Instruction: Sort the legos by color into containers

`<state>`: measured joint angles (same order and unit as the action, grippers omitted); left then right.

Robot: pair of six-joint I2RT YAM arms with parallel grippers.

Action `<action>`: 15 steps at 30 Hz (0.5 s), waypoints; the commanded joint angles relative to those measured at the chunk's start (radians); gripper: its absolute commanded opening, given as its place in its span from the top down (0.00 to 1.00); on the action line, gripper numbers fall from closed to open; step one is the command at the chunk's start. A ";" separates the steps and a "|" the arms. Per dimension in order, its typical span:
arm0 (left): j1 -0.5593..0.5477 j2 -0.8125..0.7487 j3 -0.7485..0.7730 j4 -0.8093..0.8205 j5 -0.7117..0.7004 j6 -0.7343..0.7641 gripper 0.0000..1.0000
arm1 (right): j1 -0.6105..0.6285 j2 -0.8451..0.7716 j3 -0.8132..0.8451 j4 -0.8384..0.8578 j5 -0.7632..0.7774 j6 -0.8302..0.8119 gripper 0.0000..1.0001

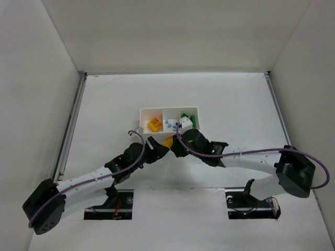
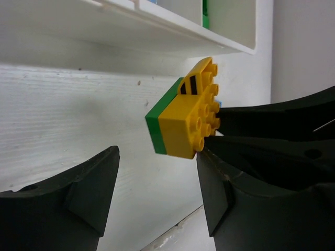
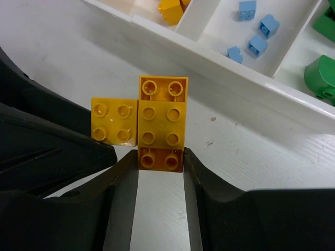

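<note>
Pinching the near end of a cluster of yellow-orange plastic toy bricks [image 3: 162,123] between both fingers of the right gripper [image 3: 160,157] — clenched on it, a pad touching either side; holds it just in front of the near wall of the white rectangular plastic tray [image 3: 225,65], low over or on the white table [image 1: 104,104], cannot tell which; presumably keeps it outside the tray so the other arm can reach the free part. Shows, from the left wrist, a bright green brick layer [image 2: 157,123] stuck flat against one face of the yellow cluster — two colours in one lump, hence most likely a pulling-apart step before any drop. Leaves the left gripper [image 2: 158,154] released, jaws apart with the lump ahead between them, one finger close beside it, the other well apart; grasps nothing. Already has yellow-orange bricks [image 1: 154,124] in the left compartment, tiny pale blue bricks [image 3: 256,31] in the middle, chunky green bricks [image 3: 322,78] in the right; seems well along. Calls next, probably, for closing the left jaws on the green side and prying; risks a yellow piece coming away with the green.
</note>
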<state>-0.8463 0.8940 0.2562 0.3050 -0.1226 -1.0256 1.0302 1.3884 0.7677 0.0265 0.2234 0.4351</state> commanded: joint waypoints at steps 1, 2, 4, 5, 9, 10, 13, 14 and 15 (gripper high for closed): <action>-0.001 0.011 -0.031 0.227 0.001 -0.050 0.42 | 0.006 -0.003 -0.001 0.039 -0.044 0.019 0.72; -0.004 0.014 -0.041 0.253 -0.002 -0.053 0.42 | 0.006 0.000 -0.002 0.042 -0.044 0.019 0.72; -0.010 0.020 -0.067 0.310 -0.018 -0.068 0.42 | 0.006 0.003 -0.008 0.047 -0.041 0.022 0.72; -0.012 0.023 -0.074 0.327 -0.025 -0.073 0.42 | 0.006 0.001 -0.011 0.047 -0.039 0.030 0.72; -0.012 0.040 -0.090 0.355 -0.037 -0.071 0.48 | 0.006 -0.005 -0.021 0.064 -0.056 0.040 0.72; -0.012 0.043 -0.094 0.359 -0.048 -0.071 0.50 | 0.006 -0.003 -0.018 0.062 -0.058 0.040 0.72; -0.013 0.054 -0.086 0.378 -0.060 -0.062 0.59 | 0.006 -0.002 -0.018 0.067 -0.062 0.050 0.72; -0.013 0.059 -0.080 0.379 -0.057 -0.056 0.62 | 0.006 0.001 -0.016 0.067 -0.067 0.051 0.72; -0.017 0.065 -0.075 0.381 -0.057 -0.048 0.64 | 0.006 0.004 -0.015 0.069 -0.073 0.053 0.72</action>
<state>-0.8539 0.9531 0.1699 0.5865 -0.1623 -1.0824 1.0302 1.3918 0.7448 0.0311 0.1844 0.4709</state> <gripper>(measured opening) 0.380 0.418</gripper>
